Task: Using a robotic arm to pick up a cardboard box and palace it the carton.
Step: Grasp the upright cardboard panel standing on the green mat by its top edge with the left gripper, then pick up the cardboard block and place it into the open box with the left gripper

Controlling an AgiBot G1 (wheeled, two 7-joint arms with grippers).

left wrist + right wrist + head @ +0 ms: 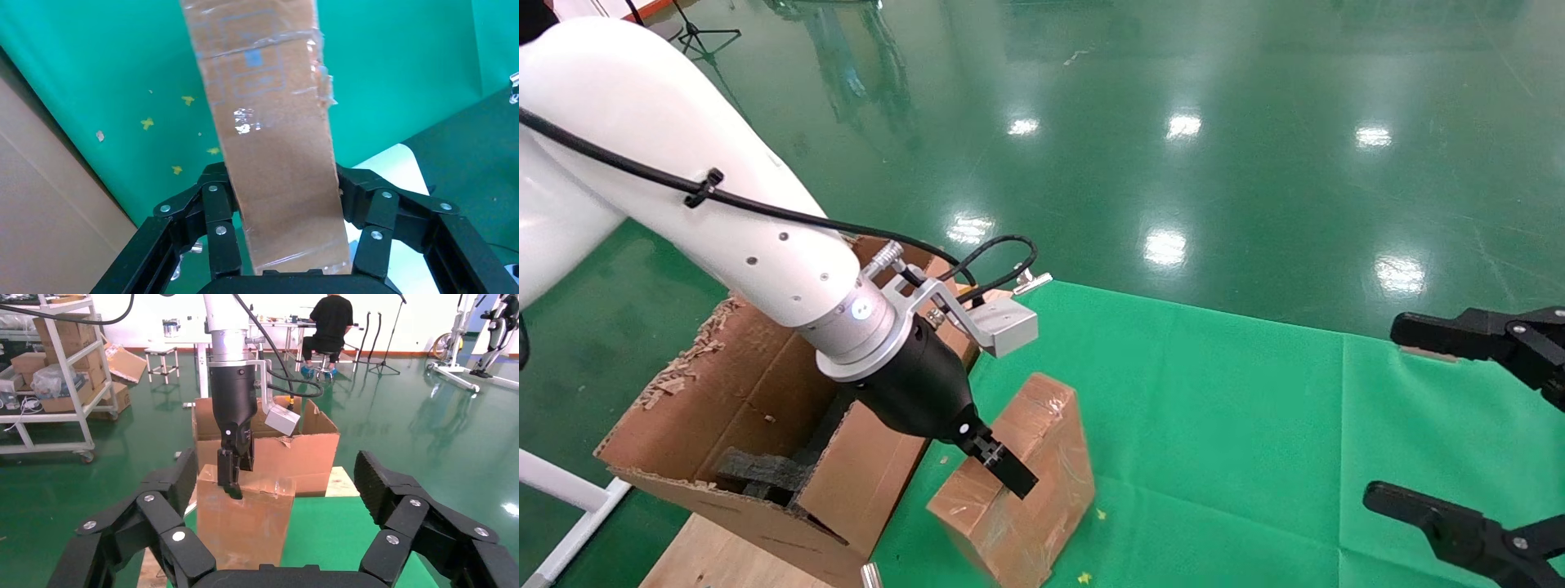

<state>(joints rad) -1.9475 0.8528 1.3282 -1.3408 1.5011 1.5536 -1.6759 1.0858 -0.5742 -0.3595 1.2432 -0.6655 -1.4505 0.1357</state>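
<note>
The small taped cardboard box (1034, 457) stands on its edge on the green cloth (1238, 425), just right of the carton (723, 384). My left gripper (1001, 469), on the white-sleeved arm, comes down on the box's top edge and is closing on it. One finger (1013, 480) lies on the near face. In the left wrist view the box (269, 122) runs between both fingers (217, 208). The carton (306, 453) has upright ragged flaps and black foam (764, 469) inside. My right gripper (1383, 412) is open and empty at the right edge.
The carton sits on a wooden board (723, 555) at the cloth's left edge, by a white frame (560, 490). Small yellow scraps (147, 124) lie on the cloth. Beyond are the green floor, a shelf cart with boxes (67, 367) and a seated person (330, 324).
</note>
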